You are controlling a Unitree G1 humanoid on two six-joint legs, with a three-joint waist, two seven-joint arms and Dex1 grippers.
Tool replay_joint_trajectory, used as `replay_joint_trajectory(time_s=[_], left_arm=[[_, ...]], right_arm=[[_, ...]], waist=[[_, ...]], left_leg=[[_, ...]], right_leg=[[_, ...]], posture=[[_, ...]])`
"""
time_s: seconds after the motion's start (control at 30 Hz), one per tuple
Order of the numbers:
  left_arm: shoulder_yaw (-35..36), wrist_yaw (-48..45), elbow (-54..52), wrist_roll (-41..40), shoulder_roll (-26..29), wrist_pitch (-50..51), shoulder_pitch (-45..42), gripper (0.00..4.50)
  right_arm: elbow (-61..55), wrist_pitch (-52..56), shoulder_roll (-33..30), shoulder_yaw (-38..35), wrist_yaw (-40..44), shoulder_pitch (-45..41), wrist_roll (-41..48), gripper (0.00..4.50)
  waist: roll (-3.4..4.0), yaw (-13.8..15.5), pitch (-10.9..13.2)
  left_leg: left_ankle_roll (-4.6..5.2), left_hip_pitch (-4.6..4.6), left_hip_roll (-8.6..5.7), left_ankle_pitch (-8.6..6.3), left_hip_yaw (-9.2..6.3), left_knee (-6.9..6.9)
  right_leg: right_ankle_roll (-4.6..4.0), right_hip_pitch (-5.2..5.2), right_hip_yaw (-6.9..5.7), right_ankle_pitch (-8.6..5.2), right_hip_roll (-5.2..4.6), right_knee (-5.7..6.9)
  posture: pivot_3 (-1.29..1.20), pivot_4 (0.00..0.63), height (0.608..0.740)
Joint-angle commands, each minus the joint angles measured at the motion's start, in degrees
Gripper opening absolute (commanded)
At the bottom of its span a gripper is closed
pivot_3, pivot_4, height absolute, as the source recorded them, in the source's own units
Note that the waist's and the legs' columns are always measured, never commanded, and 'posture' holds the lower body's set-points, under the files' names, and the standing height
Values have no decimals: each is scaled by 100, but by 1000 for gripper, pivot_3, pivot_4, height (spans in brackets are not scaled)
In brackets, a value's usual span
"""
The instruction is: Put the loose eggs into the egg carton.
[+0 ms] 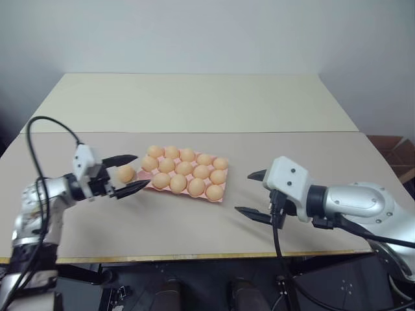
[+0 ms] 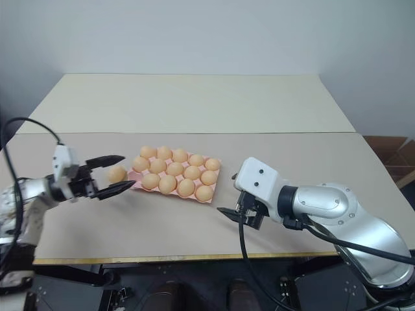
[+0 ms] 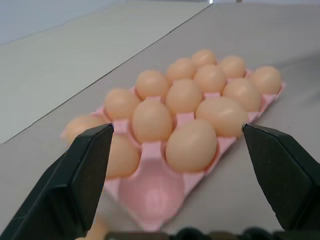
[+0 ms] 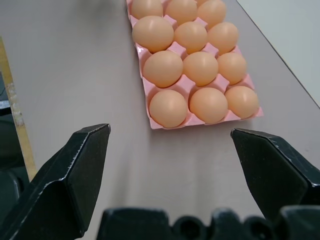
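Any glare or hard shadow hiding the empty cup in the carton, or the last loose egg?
Left wrist view: no glare, the empty cup at the egg carton's near corner is evenly lit with only soft shading. Left eye view: diffuse light, faint shadows on the table, the loose egg plainly lit. Right wrist view: soft highlights on the eggs, nothing washed out.

A beige table (image 1: 194, 97) stands against a plain pale wall (image 1: 194, 32).
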Motion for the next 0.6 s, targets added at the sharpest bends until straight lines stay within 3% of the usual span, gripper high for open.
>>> replay_joint_trajectory(time_s=[0.03, 0.13, 0.37, 0.6], left_arm=[[604, 206, -633, -13, 398, 166, 636, 4480], [1132, 622, -941, 187, 625, 376, 1372, 4480], [1822, 1271, -1392, 112, 591, 884, 2114, 4480], [1753, 1740, -1454, 468, 358, 692, 2346, 4480]], right_arm=[[88, -397, -76, -3, 179, -106, -19, 4500], [216, -578, -35, 129, 272, -141, -35, 4500], [651, -1001, -41, 473, 539, -372, -191, 4500], [909, -1225, -95, 640, 766, -512, -367, 4500]], waist=[[0, 23, 0], [0, 17, 0], [-1, 30, 0], [-1, 37, -1]], left_leg=[[0, 1, 1, 0, 1, 0], [0, 3, 2, 0, 1, 0], [0, 4, 1, 0, 9, -1], [-1, 1, 2, 0, 15, -4]], right_leg=[[0, 1, 0, 0, 0, 0], [0, 3, 0, 0, 0, -4], [0, 6, -4, 0, -3, -6], [-1, 2, -5, 0, -1, -7]], posture=[[0, 150, 740], [0, 150, 740], [0, 150, 740], [0, 150, 740]])
